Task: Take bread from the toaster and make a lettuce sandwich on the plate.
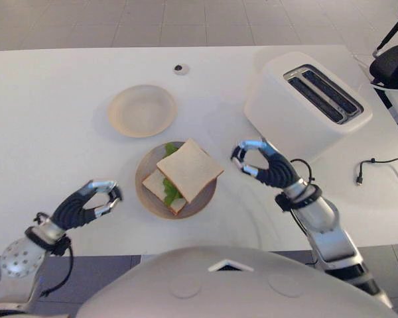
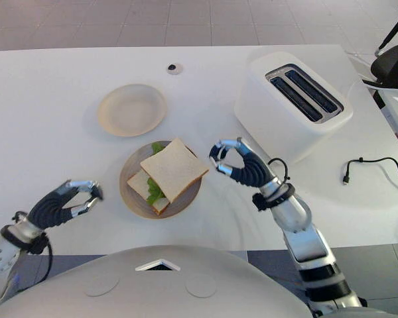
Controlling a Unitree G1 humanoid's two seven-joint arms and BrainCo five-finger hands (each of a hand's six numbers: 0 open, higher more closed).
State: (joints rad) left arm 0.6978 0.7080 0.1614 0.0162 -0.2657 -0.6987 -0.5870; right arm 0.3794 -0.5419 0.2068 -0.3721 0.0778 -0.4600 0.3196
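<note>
The right hand (image 1: 257,163) hovers just right of the brown plate (image 1: 202,201), between it and the toaster (image 1: 285,122), fingertips pinched together on nothing. The left hand (image 1: 93,203) hangs at the near left, likewise curled and empty. On the plate lies the sandwich (image 1: 189,169), with lettuce (image 1: 170,193) showing between two slices. With the toaster's slots looking empty, the task now seems to be about the sandwich, and both hands are moving in to take hold of it.

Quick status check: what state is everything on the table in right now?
Toaster: upright, slots without bread.
Sandwich: assembled, lettuce between slices, on the brown plate.
Left hand: fingers curled, holding nothing.
Right hand: fingers curled, holding nothing.
Cable: plug end lying loose.
</note>
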